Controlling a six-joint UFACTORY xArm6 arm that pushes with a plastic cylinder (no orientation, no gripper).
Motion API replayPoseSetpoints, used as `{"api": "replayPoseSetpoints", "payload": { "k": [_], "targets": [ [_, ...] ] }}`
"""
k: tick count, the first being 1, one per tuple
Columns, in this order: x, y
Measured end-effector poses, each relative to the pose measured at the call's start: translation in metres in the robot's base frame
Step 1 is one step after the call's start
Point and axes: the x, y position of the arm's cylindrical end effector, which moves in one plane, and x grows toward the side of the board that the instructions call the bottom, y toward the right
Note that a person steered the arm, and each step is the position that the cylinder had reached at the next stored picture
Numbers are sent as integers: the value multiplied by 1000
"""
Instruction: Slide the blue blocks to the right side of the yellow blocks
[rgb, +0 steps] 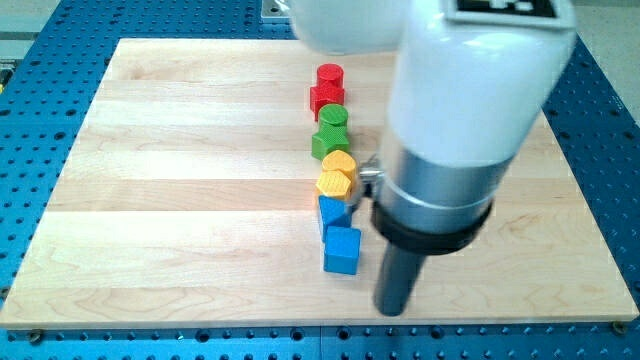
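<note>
Two blue blocks sit near the board's middle bottom: a blue cube (342, 250) and, just above it, a second blue block (334, 212) of unclear shape. Right above those are two yellow blocks, a lower one (335, 184) and an upper one (340, 163), both rounded or faceted. The blocks form one near-vertical column, each touching or nearly touching its neighbour. My tip (393, 310) is at the lower end of the dark rod, to the right of and slightly below the blue cube, with a small gap between them.
Higher in the same column are two green blocks (331, 137), then a red cylinder (329, 76) on top of a red block (326, 98). The arm's large white and grey body (455, 120) hides the board's right middle. The wooden board (180, 200) lies on a blue perforated table.
</note>
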Motion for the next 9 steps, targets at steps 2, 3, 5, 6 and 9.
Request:
{"api": "replayPoseSetpoints", "payload": {
  "k": [2,3,5,6,9],
  "targets": [
    [-18,-61],
    [-28,-53],
    [-64,-18],
    [-78,17],
    [-80,54]
  ]
}}
